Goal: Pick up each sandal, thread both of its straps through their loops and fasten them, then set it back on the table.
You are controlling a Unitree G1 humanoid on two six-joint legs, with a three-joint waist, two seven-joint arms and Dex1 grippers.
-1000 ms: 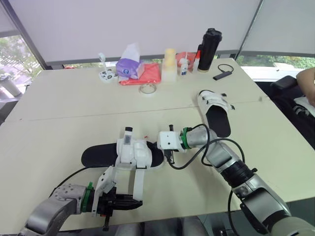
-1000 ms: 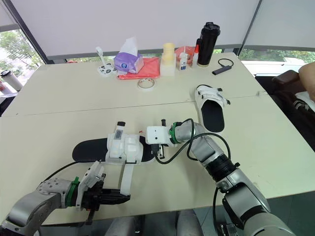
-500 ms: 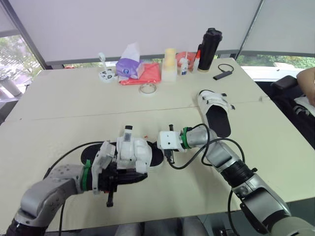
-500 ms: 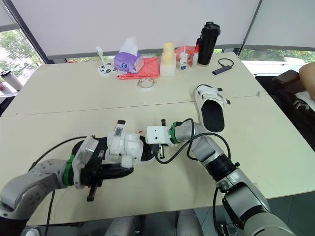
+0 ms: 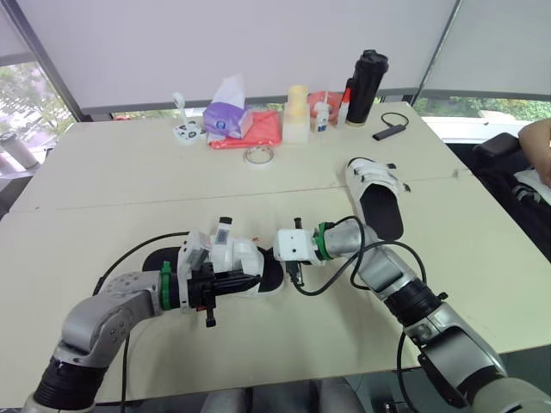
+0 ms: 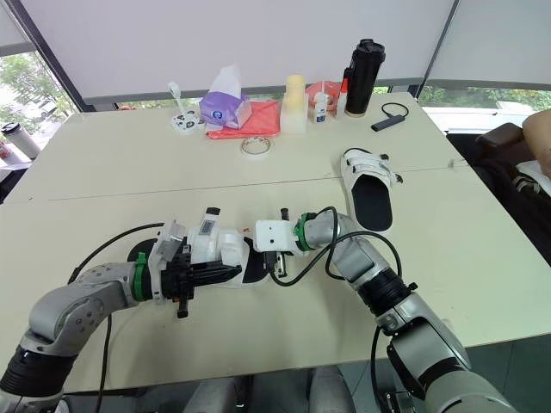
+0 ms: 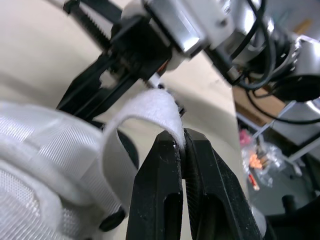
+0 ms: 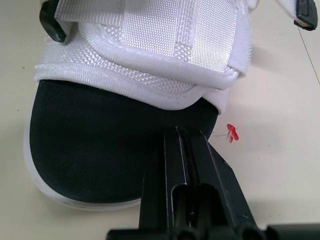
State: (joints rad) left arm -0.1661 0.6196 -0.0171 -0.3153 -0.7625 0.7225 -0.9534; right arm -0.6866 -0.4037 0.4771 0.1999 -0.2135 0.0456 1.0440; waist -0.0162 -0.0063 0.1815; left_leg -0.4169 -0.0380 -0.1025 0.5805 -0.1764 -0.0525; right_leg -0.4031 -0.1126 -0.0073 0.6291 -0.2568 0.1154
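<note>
One sandal (image 5: 239, 256) lies on the tabletop (image 5: 129, 172) near the middle of its front edge. The left end effector (image 7: 181, 137) is clamped tight on the free end of a white strap (image 7: 145, 102), which arches up from the upper. The right end effector (image 8: 182, 131) has its fingers closed together with nothing between them, their tips on the black footbed (image 8: 100, 135) at the toe, while the second sandal (image 5: 376, 194) rests towards the tabletop's right edge.
</note>
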